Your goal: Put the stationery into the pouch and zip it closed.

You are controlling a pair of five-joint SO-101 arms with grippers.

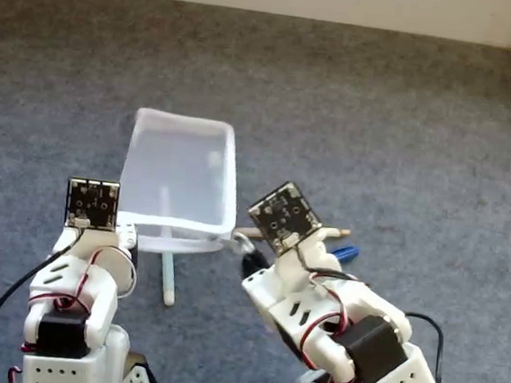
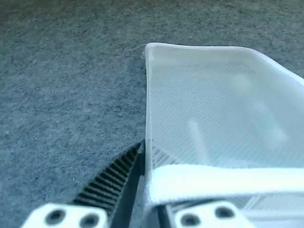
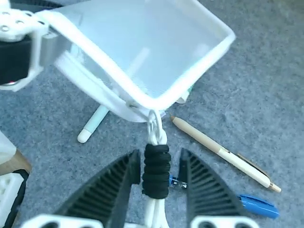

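The translucent white mesh pouch lies on the grey carpeted surface, in the middle, just beyond the two arms. Its mouth is turned toward them, and the white zip band along that edge is raised off the surface.

The left gripper is at the near left corner of the mouth. Its jaws are closed on the band, with the ribbed black one pressed against the pouch's side.

At the other end of the mouth a short white cord runs from the corner to a black zip pull. That pull sits between the jaws of the right gripper. The jaws are only a little apart. One touches the pull and the other stands just clear of it, so they are not clamped on it.

A white pen lies between the two arms, pointing toward them. Its far end is hidden by the pouch's mouth, and I cannot tell whether that end is inside or underneath.

A beige pen lies on the surface just beside the right gripper, outside the pouch. A blue pen lies close beside it, also outside.
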